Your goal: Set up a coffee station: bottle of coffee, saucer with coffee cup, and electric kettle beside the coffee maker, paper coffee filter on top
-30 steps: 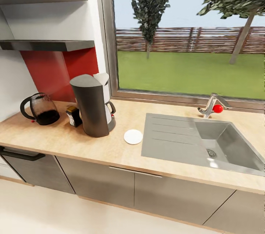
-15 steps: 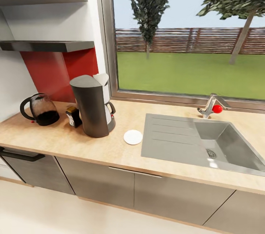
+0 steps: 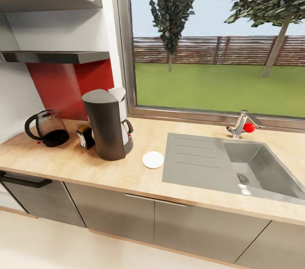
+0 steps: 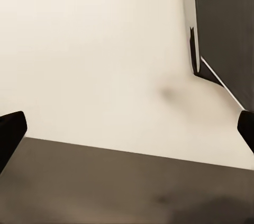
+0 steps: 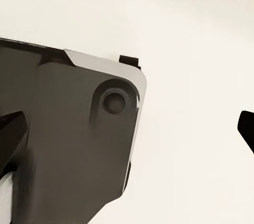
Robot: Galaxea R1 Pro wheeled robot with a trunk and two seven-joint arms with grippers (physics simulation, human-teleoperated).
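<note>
The coffee maker (image 3: 106,124) stands upright on the counter (image 3: 127,171), near the left part of it, with a white paper filter (image 3: 117,92) on its top. Just beside it on the left is the small dark coffee bottle (image 3: 86,136), and further left stands the electric kettle (image 3: 47,128) with its dark handle. On the right of the coffee maker a white saucer (image 3: 153,159) lies flat on the counter, between the maker and the grey sink (image 3: 231,167). A tap (image 3: 242,123) with a red knob is behind the sink, under the window (image 3: 218,40). Two dark shelves (image 3: 55,55) hang on the wall above the kettle.

The left claw (image 4: 127,128) is spread wide over the pale floor (image 4: 95,49), pinching nothing. The right claw (image 5: 132,128) is also spread wide and holds nothing, above a dark part of the robot base (image 5: 63,134).
</note>
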